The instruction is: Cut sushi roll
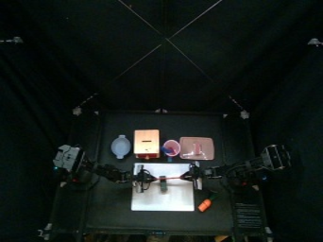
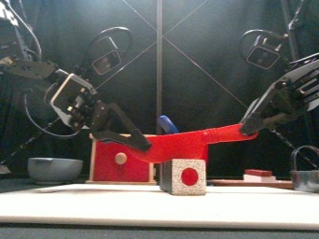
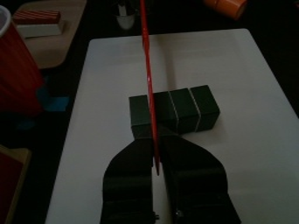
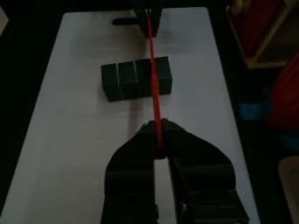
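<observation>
The sushi roll (image 3: 176, 112) is a short dark block with grooves across its top, lying on the white board (image 3: 233, 70). In the front view its end (image 2: 185, 175) shows pale rice around a red centre. A red knife (image 2: 200, 143) spans between both grippers, its blade resting across the top of the roll (image 4: 135, 77) near one end. My left gripper (image 3: 155, 142) is shut on one end of the knife (image 3: 145, 61). My right gripper (image 4: 158, 129) is shut on the other end of the knife (image 4: 153, 70). In the top view both grippers meet over the board (image 1: 171, 197).
Behind the board stand a grey bowl (image 1: 120, 146), an orange box (image 1: 149, 142) and a pink tray (image 1: 195, 146). A small orange oblong object (image 1: 203, 204) lies at the board's front right. A red cup (image 3: 12, 61) stands beside the board.
</observation>
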